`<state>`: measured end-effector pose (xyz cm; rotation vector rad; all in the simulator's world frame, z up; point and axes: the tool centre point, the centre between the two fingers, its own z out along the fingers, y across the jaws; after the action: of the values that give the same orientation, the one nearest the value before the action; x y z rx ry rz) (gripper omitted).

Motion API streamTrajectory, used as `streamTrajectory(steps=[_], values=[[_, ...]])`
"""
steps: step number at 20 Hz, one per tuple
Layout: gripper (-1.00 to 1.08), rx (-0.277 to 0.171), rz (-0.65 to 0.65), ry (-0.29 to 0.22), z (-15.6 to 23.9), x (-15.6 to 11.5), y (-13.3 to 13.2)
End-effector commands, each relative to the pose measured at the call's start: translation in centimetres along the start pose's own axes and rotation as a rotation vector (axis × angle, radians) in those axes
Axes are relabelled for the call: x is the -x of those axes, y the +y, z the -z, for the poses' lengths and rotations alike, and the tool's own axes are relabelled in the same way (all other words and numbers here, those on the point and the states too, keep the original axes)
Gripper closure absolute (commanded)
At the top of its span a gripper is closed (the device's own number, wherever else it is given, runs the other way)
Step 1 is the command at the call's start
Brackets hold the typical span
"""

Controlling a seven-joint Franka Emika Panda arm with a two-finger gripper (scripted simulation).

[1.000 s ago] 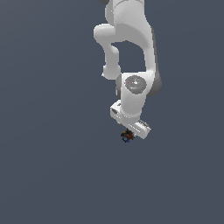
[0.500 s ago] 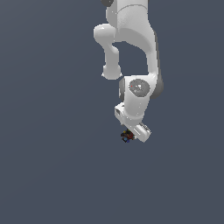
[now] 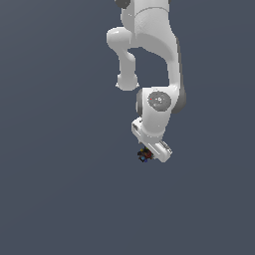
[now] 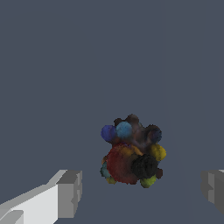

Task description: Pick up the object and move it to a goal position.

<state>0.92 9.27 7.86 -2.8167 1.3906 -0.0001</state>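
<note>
Object: your target is the small dark lumpy object (image 4: pixel 131 153), a cluster of knobs with a large red patch, blue and teal bumps, yellow and green specks and a black lump.
Object position: in the wrist view you see it between the two fingertips, touching neither; in the exterior view the object (image 3: pixel 144 155) shows as a tiny speckled blob right at the low end of the arm, against the plain grey ground.
Gripper: your gripper (image 3: pixel 151 154) stands spread, with a gap on each side of the object; nothing is pinched.
Fingertips: you see one grey pad on a white finger (image 4: pixel 69 194) and the other grey pad at the frame edge, well apart from each other.
Arm: the white Panda arm (image 3: pixel 149 45) comes down from the top of the exterior view, its wrist tilted toward the exterior view's right.
Contact with ground: you cannot tell from either view whether the object rests on the surface.
</note>
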Motion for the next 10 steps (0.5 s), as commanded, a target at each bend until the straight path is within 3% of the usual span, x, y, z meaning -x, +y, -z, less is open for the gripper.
streamTrajectory(steps=[1, 10], values=[[-0.92, 0.001, -0.001, 0.000, -0.5, 0.0, 0.0], [-0.92, 0.000, -0.005, 0.000, -4.5, 0.0, 0.1]])
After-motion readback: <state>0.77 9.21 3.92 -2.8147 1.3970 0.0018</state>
